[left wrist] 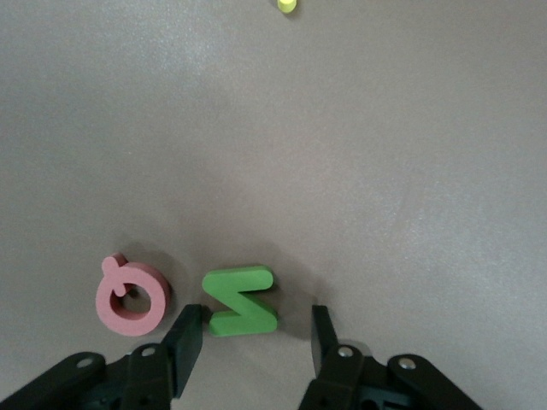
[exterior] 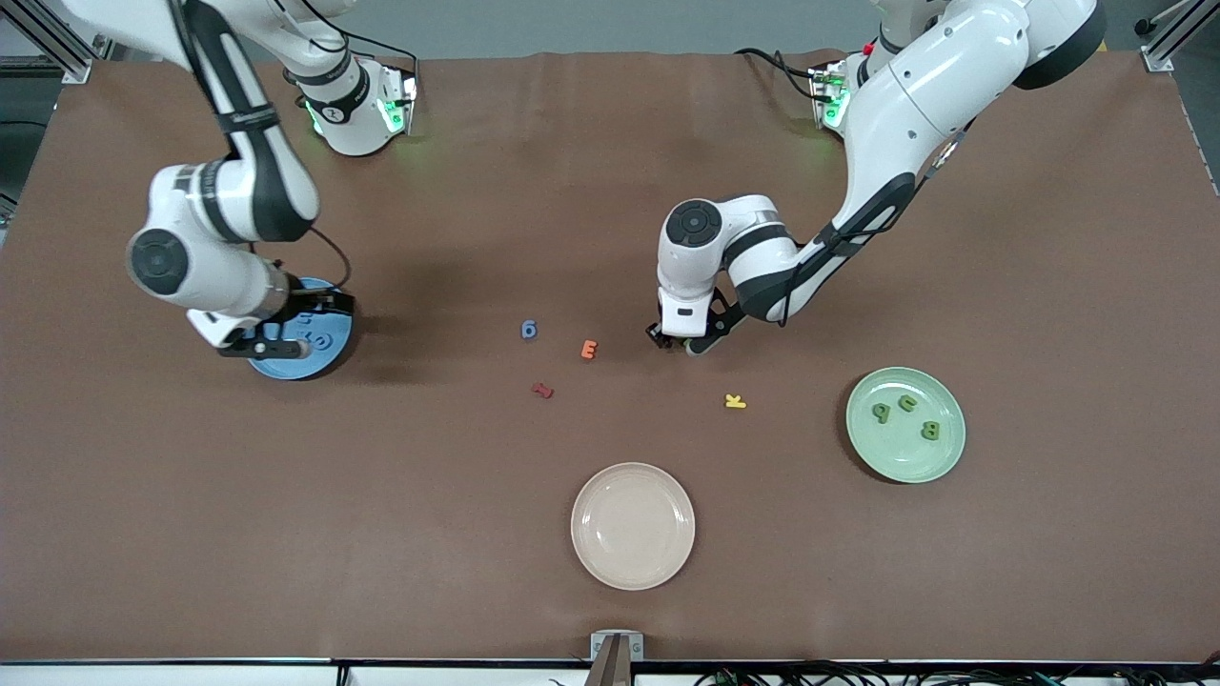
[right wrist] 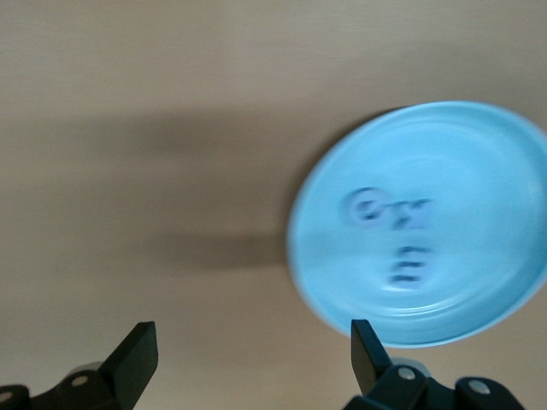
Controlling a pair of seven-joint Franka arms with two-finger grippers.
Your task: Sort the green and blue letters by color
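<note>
Three letters (exterior: 905, 414) lie on one plate (exterior: 944, 462), three more (right wrist: 395, 231) on another (right wrist: 496, 282).

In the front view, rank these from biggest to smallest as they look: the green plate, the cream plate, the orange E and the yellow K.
1. Cream plate, slightly the largest, though it lies nearer the camera.
2. Green plate, close to it in size.
3. Orange E and yellow K: both tiny and too alike to rank.

My left gripper (left wrist: 253, 329) is hanging low over the brown table (left wrist: 359, 171) with its fingers (left wrist: 186, 335) spread; a green letter (left wrist: 240, 300) is lying flat between them; a pink letter (left wrist: 130, 295) is lying just beside it; a yellow piece (left wrist: 287, 5) is showing well apart at the edge.
</note>
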